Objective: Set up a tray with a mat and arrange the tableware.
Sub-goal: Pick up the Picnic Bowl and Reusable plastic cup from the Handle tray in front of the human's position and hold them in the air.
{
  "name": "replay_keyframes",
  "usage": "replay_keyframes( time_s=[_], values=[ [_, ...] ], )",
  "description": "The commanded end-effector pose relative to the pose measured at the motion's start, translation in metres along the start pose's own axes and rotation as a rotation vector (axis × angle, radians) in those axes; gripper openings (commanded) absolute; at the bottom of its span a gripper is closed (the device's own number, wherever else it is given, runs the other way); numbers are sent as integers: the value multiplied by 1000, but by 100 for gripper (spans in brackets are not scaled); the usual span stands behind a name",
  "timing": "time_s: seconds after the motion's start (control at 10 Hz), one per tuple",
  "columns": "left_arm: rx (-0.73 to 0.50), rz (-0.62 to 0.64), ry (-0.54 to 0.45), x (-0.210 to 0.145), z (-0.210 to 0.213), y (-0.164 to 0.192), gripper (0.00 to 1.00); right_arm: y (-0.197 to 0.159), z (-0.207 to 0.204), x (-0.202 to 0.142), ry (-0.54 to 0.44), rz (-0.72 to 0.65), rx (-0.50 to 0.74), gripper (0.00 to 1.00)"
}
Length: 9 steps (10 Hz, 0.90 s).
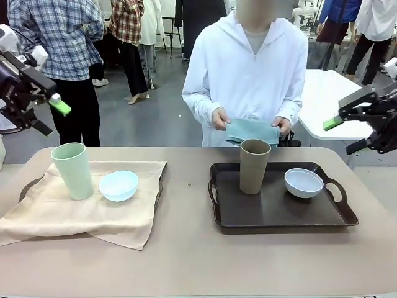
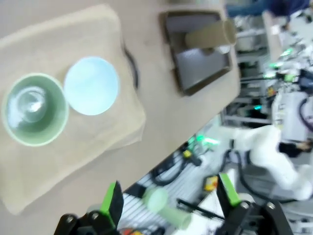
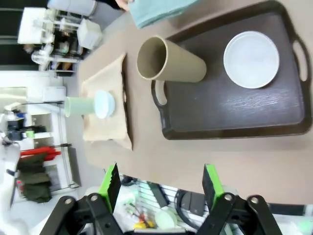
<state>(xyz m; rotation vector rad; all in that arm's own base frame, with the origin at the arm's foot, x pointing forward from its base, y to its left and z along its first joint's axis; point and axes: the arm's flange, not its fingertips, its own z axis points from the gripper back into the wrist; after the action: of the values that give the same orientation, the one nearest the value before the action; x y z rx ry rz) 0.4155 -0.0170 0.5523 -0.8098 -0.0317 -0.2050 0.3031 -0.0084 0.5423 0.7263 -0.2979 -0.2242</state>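
Amid bystanders (image 1: 59, 37), the tan table (image 1: 186, 261) bore a dark tray (image 1: 273, 211) by its right edge, perhaps another under the mat (image 1: 74, 217); left gripper (image 2: 171, 192) and right gripper (image 3: 161, 181) gaped.

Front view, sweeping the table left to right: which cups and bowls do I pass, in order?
pale green cup → light blue bowl → brown cup → white bowl
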Motion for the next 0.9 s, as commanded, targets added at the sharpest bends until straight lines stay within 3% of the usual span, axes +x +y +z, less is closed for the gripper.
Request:
replay_keyframes(
  time_s=[0.0, 0.2, 0.5, 0.8],
  values=[
    [-210, 100, -106, -17, 17, 10, 100, -41, 35, 28, 74, -56, 156, 87],
    [-339, 152, -157, -37, 35, 27, 100, -87, 78, 39, 52, -150, 237, 87],
    [-431, 212, -193, -51, 70, 68, 100, -154, 129, 32, -41, -309, 359, 87],
    [-467, 246, -237, -62, 91, 91, 100, -187, 138, 18, -88, -386, 421, 87]
  ],
)
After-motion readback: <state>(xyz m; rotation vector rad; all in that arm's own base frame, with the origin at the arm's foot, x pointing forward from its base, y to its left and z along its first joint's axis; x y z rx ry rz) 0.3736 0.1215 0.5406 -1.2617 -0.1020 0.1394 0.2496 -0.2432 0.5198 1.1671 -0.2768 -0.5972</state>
